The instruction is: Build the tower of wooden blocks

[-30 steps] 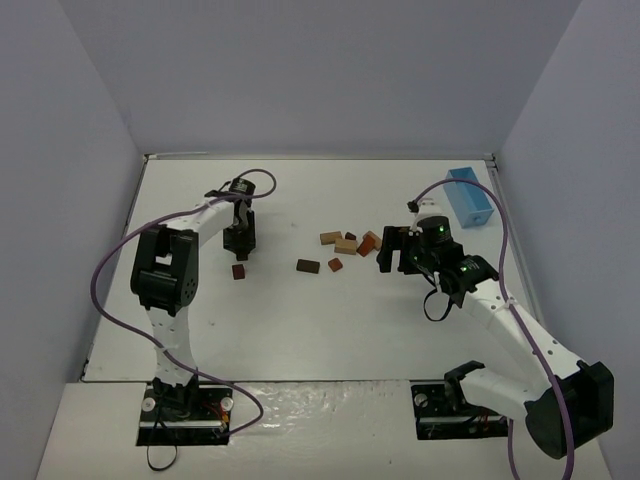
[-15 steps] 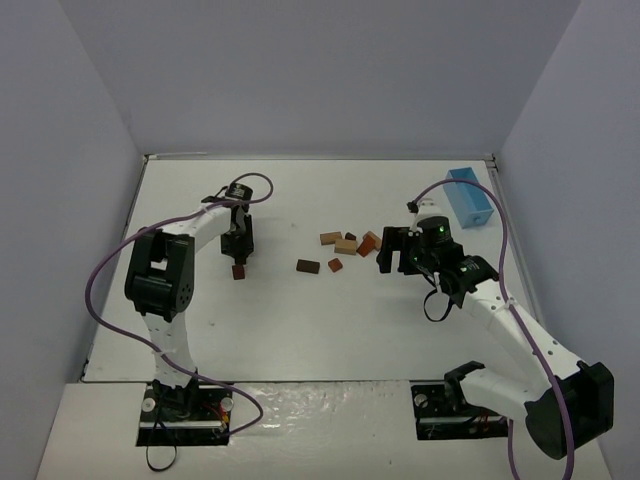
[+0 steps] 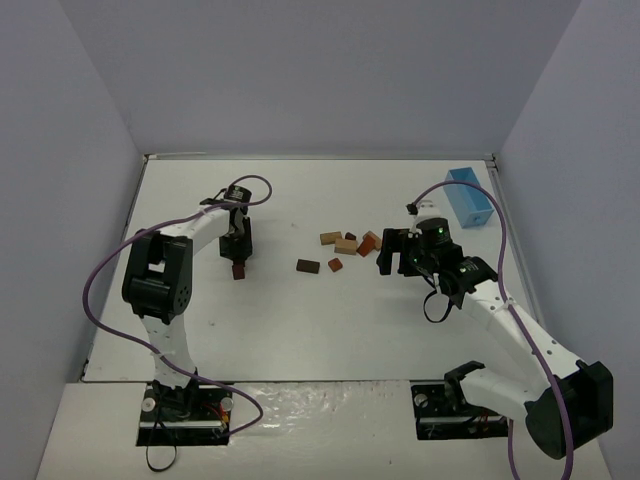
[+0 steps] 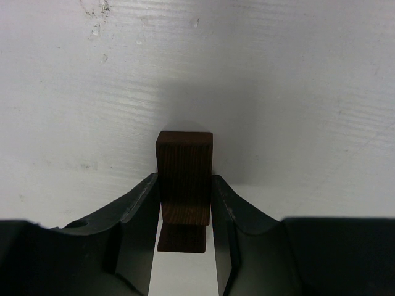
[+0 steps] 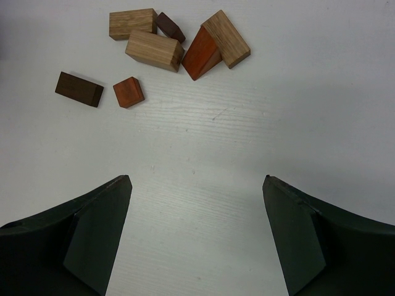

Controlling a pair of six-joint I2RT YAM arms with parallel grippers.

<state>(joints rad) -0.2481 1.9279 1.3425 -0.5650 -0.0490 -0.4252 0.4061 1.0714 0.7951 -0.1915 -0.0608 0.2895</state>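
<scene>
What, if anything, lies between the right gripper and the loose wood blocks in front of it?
Nothing visible. Only bare table lies between the open right gripper and the wood blocks. The reddish cube and dark brown cuboid sit nearest.

White counter (image 3: 300,330) w/ faint wood grain fills mid frame. Boxed in by 3 plain pale grey-lilac walls: back wall (image 3: 320,70) at top, left wall (image 3: 50,200), right wall (image 3: 590,150). Glossy white ledge (image 3: 330,410) across bottom. Light even, shadows soft. Few scuffs (image 4: 99,9) upper left, left wrist view.
</scene>
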